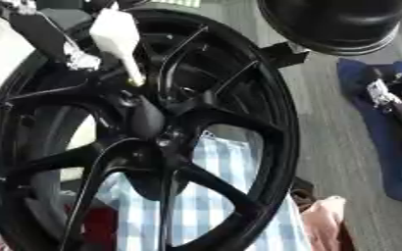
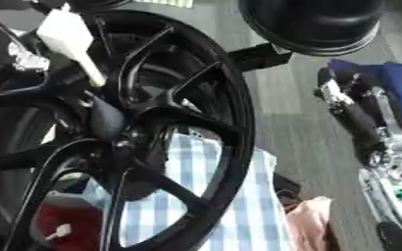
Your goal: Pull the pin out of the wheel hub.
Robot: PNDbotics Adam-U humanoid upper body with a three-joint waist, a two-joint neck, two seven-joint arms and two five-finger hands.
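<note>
Black wheel (image 1: 144, 132) fills view; white pin (image 1: 118, 39) angles into hub (image 1: 149, 117). Left hand (image 1: 71, 54) beside pin, finger state unclear. Pull along pin's axis.

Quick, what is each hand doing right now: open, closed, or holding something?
Left hand: at the white pin in the wheel hub; its fingers cannot be told.
Right hand: open and empty, at the right edge.

Both views were softly blurred throughout, with no edge rendered crisply. Even, diffuse light was cast over the grey floor (image 1: 333, 127). The black wheel (image 1: 273, 122) was left dark, with faint sheen picked out along its spokes.
</note>
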